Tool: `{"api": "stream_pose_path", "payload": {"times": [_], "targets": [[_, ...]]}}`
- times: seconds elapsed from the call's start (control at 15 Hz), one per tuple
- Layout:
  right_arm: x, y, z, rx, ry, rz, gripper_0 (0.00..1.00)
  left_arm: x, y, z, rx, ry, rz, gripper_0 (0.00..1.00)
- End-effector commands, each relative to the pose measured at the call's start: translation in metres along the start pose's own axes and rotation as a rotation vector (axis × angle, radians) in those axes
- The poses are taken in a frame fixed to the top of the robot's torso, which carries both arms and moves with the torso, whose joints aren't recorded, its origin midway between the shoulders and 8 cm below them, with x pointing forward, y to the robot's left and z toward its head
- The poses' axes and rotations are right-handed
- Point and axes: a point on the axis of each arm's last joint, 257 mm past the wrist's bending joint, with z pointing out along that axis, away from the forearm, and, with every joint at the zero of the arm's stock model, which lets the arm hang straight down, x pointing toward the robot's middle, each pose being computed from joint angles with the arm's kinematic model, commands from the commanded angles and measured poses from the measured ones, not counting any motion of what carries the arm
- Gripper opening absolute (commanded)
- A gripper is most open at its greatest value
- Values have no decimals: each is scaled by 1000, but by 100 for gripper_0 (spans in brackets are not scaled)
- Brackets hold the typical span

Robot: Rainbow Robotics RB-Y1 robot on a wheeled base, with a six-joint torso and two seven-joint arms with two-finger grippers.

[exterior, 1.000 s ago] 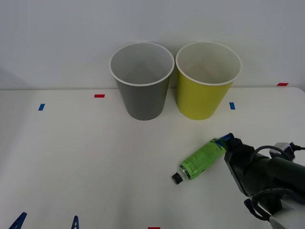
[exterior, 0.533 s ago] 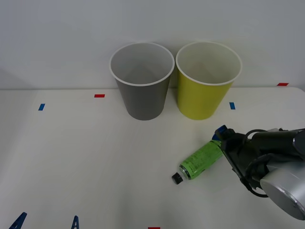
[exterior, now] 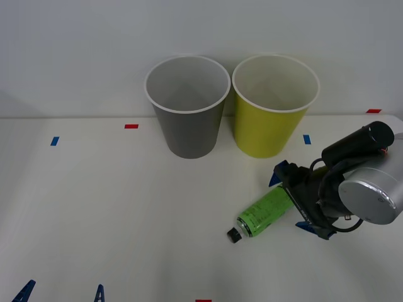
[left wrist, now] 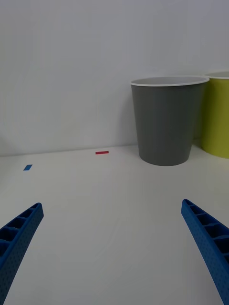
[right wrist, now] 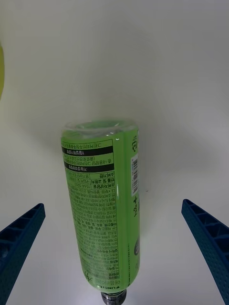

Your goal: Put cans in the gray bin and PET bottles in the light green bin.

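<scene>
While the bottle [exterior: 266, 214] lies on its side on the white worktop [exterior: 113, 214], black cap [exterior: 233, 236] pointing toward the robot, the right gripper [exterior: 296, 201] sits at its base end with jaws wide apart, one blue finger [exterior: 278, 173] on each side and neither touching it. From the right wrist, the green label [right wrist: 102, 209] lies between the spread fingers [right wrist: 19, 238]. Both bins stand upright, side by side at the back of the worktop: the gray bin [exterior: 187, 119] on the left, the light green bin [exterior: 272, 123] on the right, nearest the bottle. Well to the left, the left gripper [left wrist: 114, 248] hovers high over bare worktop, jaws apart, facing the gray bin.
</scene>
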Motion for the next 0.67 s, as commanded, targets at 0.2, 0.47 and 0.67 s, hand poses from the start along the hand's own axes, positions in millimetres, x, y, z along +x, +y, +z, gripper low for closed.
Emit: {"api": "stream_pose_path", "payload": {"times": [0.2, 0.47, 0.67], "targets": [[-12, 4, 9, 52, 9, -30, 100, 0, 0, 0, 0, 0, 0, 100], [-19, -3, 18, 82, -29, -71, 100, 0, 0, 0, 0, 0, 0, 100], [-20, -4, 22, 98, -27, -78, 100, 0, 0, 0, 0, 0, 0, 100]]}}
